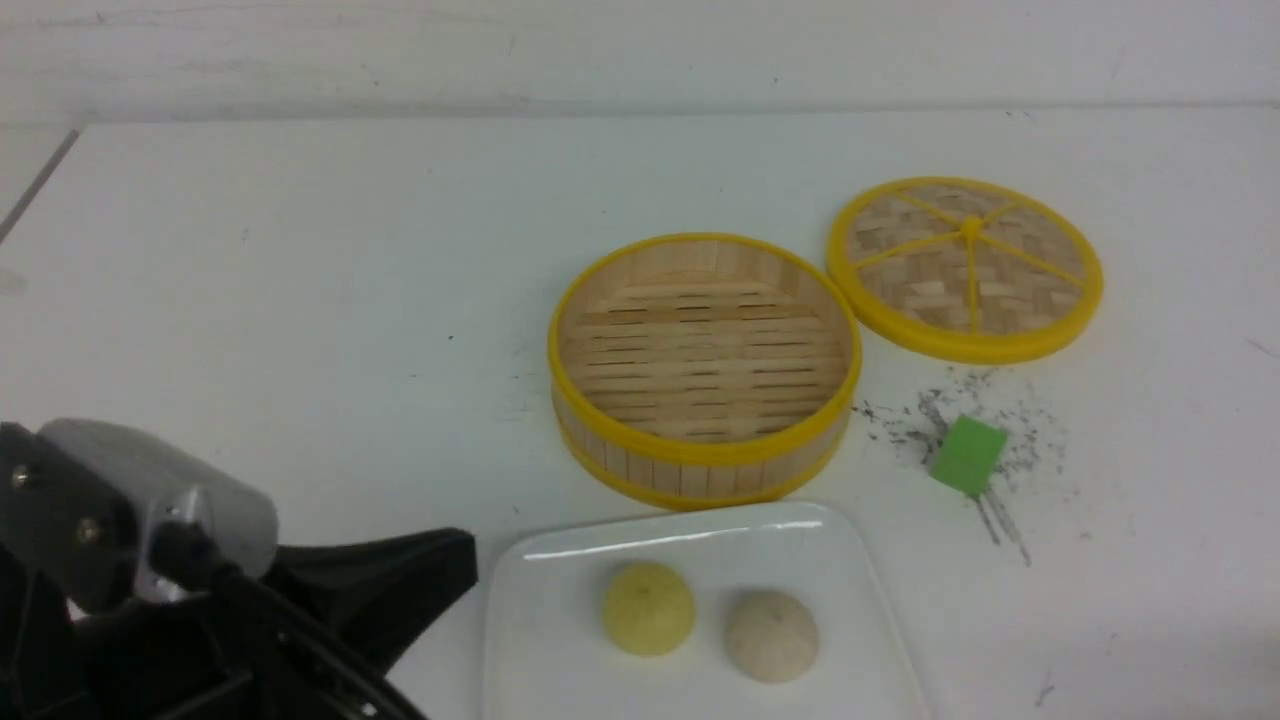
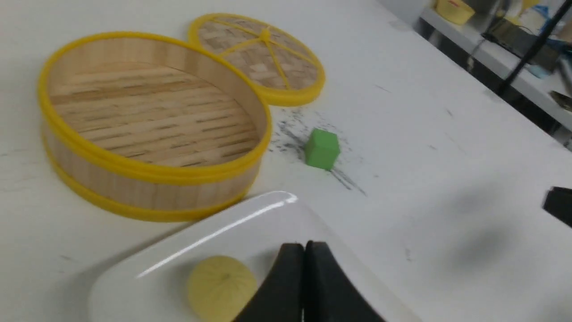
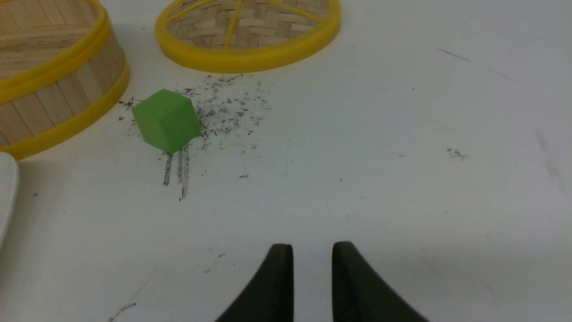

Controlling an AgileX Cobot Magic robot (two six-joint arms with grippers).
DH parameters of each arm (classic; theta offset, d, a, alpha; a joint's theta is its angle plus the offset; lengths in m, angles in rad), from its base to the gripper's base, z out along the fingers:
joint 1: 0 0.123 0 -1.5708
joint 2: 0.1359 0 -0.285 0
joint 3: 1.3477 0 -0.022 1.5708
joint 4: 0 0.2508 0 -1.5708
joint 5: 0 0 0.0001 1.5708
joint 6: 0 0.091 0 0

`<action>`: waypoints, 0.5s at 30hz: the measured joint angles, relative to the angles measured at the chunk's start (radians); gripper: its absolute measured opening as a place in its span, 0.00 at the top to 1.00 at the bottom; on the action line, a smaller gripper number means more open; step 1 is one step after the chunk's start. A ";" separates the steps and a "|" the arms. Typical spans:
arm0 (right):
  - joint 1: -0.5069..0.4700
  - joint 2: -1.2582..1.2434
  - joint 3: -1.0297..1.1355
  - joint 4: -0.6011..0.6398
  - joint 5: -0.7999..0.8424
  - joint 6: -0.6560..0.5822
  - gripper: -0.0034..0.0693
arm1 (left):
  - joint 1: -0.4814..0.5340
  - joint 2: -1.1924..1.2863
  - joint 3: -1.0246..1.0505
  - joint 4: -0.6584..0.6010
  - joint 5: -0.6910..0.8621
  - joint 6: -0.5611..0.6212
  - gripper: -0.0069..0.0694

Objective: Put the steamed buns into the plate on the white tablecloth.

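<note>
On the white tablecloth (image 1: 300, 300), the glossy white plate (image 1: 870, 600) sits near the front edge. It holds two steamed buns, a pale yellow one (image 1: 648, 608) and a beige one (image 1: 771, 635). My left gripper (image 2: 305, 247) is shut, empty, and hovers near the left edge of the plate (image 2: 201, 241). The left arm (image 1: 150, 520) fills the lower left of the front view. My right gripper (image 3: 313, 248) is open by a narrow gap with nothing in it, above bare cloth. It does not show in the front view.
An empty bamboo steamer (image 1: 705, 365) with yellow rims stands behind the plate. Its woven lid (image 1: 965, 268) lies flat to its right. A small green block (image 1: 968, 455) rests on dark scuff marks right of the steamer. The block (image 3: 166, 118) lies ahead of my right gripper.
</note>
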 joint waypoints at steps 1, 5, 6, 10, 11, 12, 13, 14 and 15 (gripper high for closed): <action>0.000 0.000 0.000 0.000 0.000 0.000 0.74 | 0.032 -0.032 0.021 0.001 0.001 0.012 0.88; 0.000 0.000 0.000 0.001 0.000 0.001 0.74 | 0.172 -0.145 0.102 0.032 0.004 0.035 0.87; 0.000 0.000 0.000 0.001 0.000 0.002 0.74 | 0.252 -0.201 0.154 0.050 0.007 0.040 0.87; 0.000 0.000 0.000 0.001 0.000 0.002 0.74 | 0.455 -0.385 0.285 0.066 0.061 0.041 0.87; 0.000 0.000 0.000 0.001 0.000 0.002 0.74 | 0.511 -0.429 0.311 0.068 0.080 0.041 0.87; 0.000 0.000 0.000 0.001 0.000 0.002 0.74 | 0.529 -0.452 0.325 0.068 0.087 0.041 0.87; 0.000 0.000 0.000 0.001 0.000 0.002 0.73 | 0.572 -0.488 0.346 0.068 0.109 0.041 0.87; 0.000 0.000 0.000 0.001 0.000 0.002 0.73 | 0.624 -0.530 0.370 0.068 0.143 0.041 0.86; 0.000 0.000 0.000 0.001 0.000 0.002 0.73 | 0.656 -0.556 0.384 0.068 0.168 0.041 0.87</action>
